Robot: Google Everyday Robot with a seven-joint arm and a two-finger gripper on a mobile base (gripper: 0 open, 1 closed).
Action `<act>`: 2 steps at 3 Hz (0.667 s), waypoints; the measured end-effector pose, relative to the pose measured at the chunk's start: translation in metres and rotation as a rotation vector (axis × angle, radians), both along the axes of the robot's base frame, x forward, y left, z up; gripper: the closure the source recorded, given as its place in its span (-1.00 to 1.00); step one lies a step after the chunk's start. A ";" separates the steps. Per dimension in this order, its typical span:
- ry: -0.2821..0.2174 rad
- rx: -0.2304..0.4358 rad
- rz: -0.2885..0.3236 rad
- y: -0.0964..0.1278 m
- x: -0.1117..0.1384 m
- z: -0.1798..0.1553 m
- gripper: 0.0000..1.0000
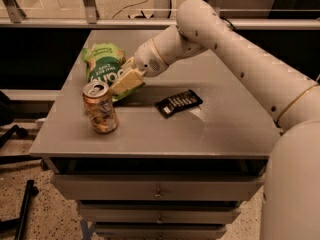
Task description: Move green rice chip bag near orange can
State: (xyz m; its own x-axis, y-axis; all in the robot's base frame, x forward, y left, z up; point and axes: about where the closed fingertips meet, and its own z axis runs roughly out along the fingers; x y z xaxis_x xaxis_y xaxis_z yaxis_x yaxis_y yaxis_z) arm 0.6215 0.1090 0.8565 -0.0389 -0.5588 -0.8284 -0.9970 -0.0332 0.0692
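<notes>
The green rice chip bag (pixel 102 66) lies at the table's back left, a crinkly light-green pouch with a dark green patch. The orange can (pixel 100 108) stands upright just in front of it, close to the bag's near edge. My gripper (pixel 125 82) reaches in from the right and is opening at the bag's lower right corner, just right of the can's top. The cream fingers (pixel 128 79) cover part of that corner.
A small black flat wrapper (pixel 178 103) lies mid-table to the right of the gripper. The grey table (pixel 165 134) sits on a cabinet with drawers. My white arm (pixel 235 49) crosses above the table's right half. The floor drops off to the left.
</notes>
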 end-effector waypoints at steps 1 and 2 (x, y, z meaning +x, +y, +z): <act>0.002 0.000 0.004 0.002 -0.001 -0.001 0.03; 0.004 0.000 0.008 0.004 -0.001 -0.002 -0.45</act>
